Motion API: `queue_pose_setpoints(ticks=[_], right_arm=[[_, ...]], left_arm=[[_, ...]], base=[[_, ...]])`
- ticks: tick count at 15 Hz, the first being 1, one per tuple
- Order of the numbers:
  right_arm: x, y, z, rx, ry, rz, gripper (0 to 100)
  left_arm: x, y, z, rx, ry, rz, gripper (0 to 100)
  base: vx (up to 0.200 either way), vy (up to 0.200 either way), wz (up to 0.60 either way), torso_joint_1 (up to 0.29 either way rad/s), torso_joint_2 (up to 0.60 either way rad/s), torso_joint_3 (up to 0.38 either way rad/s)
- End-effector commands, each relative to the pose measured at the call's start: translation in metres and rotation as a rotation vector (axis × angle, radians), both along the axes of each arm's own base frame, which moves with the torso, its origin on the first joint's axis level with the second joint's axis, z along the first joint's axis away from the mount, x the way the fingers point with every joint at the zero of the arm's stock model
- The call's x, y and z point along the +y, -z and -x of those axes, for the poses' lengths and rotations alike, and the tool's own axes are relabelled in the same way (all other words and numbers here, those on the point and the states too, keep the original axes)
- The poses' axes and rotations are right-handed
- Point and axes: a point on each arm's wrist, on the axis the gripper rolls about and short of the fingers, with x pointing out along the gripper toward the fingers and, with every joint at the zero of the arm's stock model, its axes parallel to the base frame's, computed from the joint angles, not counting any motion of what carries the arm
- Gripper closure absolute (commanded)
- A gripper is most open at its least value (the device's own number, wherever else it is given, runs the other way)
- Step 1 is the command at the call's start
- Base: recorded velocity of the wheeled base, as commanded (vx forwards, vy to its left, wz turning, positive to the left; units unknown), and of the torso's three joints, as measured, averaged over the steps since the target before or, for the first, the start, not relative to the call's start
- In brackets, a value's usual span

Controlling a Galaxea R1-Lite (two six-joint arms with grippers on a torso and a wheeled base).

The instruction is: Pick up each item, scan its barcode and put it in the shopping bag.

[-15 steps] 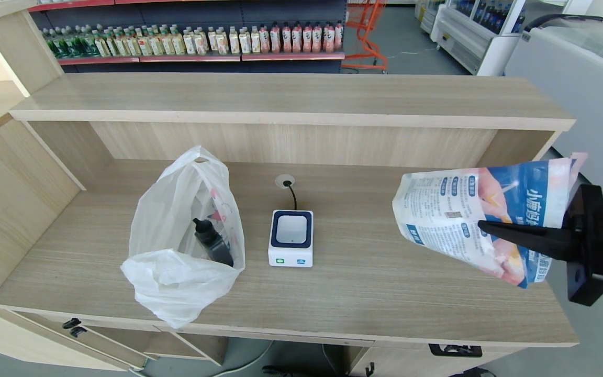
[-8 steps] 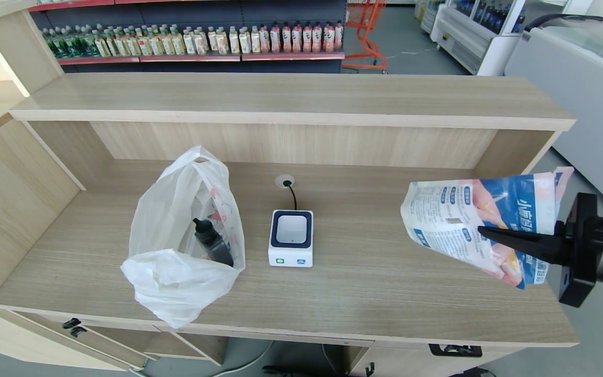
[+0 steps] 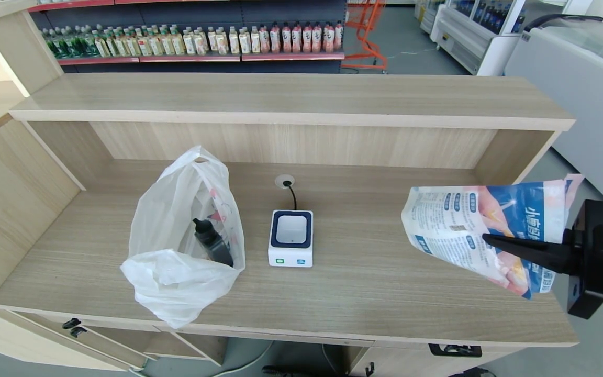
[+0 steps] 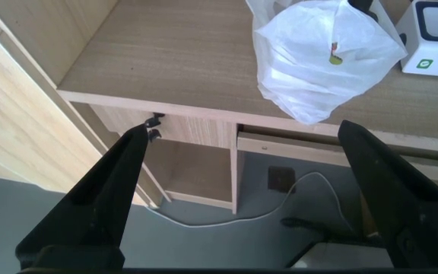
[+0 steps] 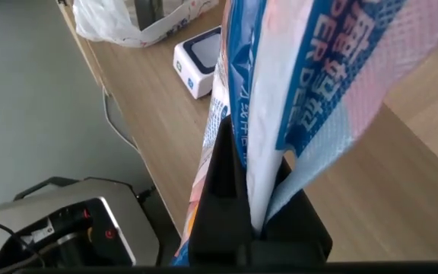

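A blue, white and pink pouch (image 3: 482, 228) hangs in the air over the counter's right end, with my right gripper (image 3: 487, 240) shut on it. In the right wrist view the pouch (image 5: 280, 84) is pinched edge-on in the black fingers (image 5: 226, 164). A white barcode scanner (image 3: 291, 237) with a dark window sits mid-counter. To its left stands the white shopping bag (image 3: 183, 238), open, with a dark bottle (image 3: 211, 242) inside. My left gripper (image 4: 249, 198) is open, near the counter's front edge, looking down at the bag (image 4: 325, 57).
The wooden counter (image 3: 364, 293) has a raised back shelf and side walls. A cable hole (image 3: 285, 181) lies behind the scanner. An open cupboard and a drawer (image 4: 310, 144) sit under the counter. Shelves of drinks stand far behind.
My right gripper with the pouch dropped lower over the counter's right end and then drifted slightly right. The bag, bottle and scanner have not moved.
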Motion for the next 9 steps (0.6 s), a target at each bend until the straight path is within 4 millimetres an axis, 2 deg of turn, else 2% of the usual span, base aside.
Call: queue_pose_setpoints(ticks=[1, 9], right_arm=[[-0.0002, -0.0024, 0.0038, -0.003, -0.019, -0.015, 100], [0.0001, 0.0014, 0.0013, 0.081, -0.015, -0.065, 100]], left_arm=[[0.0000, 0.0000, 0.0000, 0.000, -0.001, 0.000, 0], [0.0000, 0.0000, 0.0000, 0.000, -0.001, 0.000, 0]], base=[[0.000, 0.200, 0.00, -0.007, 0.00, 0.002], [0.000, 0.200, 0.00, 0.004, 0.00, 0.002]])
